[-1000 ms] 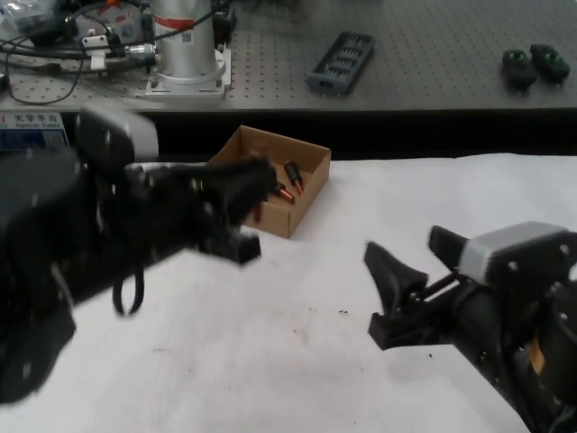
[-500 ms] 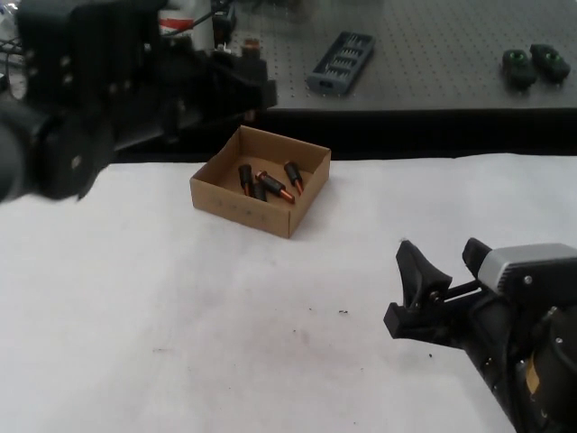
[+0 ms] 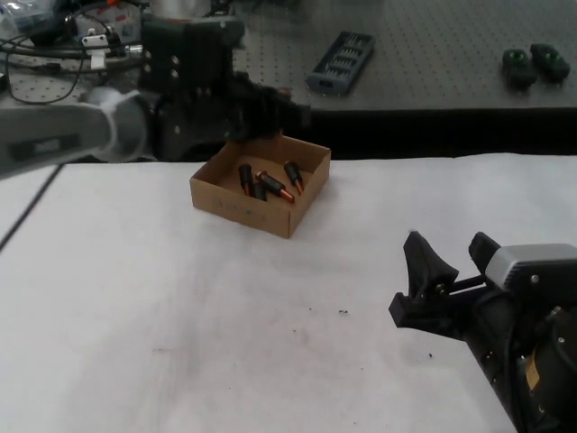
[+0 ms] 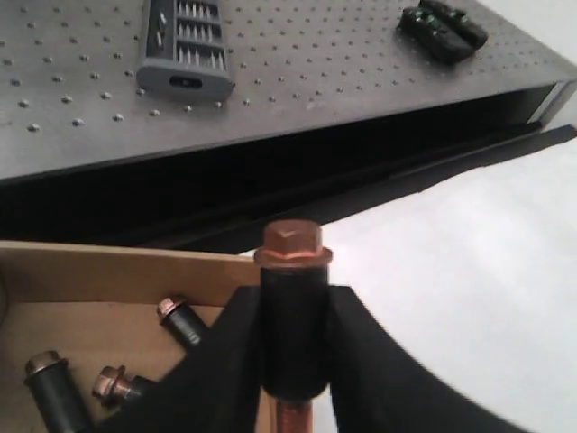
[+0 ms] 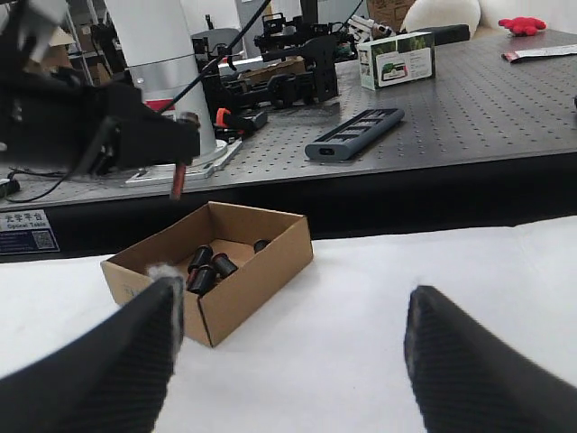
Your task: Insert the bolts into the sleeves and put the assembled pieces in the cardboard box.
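**Bolt-and-sleeve piece [image 4: 291, 311] held high by the far rim of the cardboard box [image 3: 242, 209]**

Your left gripper [image 4: 293, 299] is closed on the black sleeve [image 4: 291, 347], with the bolt head [image 4: 293, 242] up and the thread poking out below. In the high view it sits at the upper centre of the frame, raised above the back edge of the box. In the right wrist view the piece hangs well above the box, at the upper left of the frame. I cannot tell whether it is over the inside of the box or over the rim itself.

Four finished pieces [image 3: 269, 183] lie bunched in the middle of the box. Your right gripper [image 3: 451, 257] is at the lower right of the high view, fingers spread wide and holding nothing, well apart from the box.

Watch these risks:

- If you let go from this height, the piece will likely bounce off the pieces below or off the cardboard and hop out onto the white sheet [image 3: 225, 316].
- If you let go while it is over the back rim, it may tip backwards into the dark gap [image 3: 406, 135] behind the box.
- The grip is on the sleeve alone, so if you tilt the wrist far on the way down, the bolt could slide out.
- If you come down off-centre, a finger may catch the rim and shove the light box.
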Robot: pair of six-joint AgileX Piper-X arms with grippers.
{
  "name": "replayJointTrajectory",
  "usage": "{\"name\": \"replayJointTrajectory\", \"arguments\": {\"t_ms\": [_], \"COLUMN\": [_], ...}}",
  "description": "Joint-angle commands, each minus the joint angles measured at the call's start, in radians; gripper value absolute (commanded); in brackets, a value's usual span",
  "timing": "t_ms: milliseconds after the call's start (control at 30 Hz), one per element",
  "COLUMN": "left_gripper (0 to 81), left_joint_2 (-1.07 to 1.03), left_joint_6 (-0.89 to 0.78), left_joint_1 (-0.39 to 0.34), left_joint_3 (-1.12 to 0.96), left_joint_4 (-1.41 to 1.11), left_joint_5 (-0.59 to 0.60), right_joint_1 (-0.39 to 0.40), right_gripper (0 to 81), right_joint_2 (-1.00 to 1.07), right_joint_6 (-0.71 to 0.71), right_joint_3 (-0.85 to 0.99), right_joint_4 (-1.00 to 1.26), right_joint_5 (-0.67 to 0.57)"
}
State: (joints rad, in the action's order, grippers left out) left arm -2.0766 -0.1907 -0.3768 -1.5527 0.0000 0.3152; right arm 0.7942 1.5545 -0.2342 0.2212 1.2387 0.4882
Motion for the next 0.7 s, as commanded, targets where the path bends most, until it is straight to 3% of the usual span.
{"name": "replayJointTrajectory", "arguments": {"t_ms": [0,667], "left_gripper": [0.5,0.5], "left_joint_2": [-0.105,-0.21], "left_joint_6": [0.01,-0.005], "left_joint_1": [0.009,0.05], "left_joint_3": [-0.124,-0.2], "left_joint_4": [0.005,0.007], "left_joint_5": [-0.007,0.017], "right_joint_1": [-0.007,-0.007], "right_gripper": [52.0,52.0], "right_joint_2": [0.002,0.002], "right_joint_6": [-0.013,-0.013], "right_joint_3": [0.005,0.005], "right_joint_4": [0.024,0.024], "right_joint_5": [0.019,0.019]}}
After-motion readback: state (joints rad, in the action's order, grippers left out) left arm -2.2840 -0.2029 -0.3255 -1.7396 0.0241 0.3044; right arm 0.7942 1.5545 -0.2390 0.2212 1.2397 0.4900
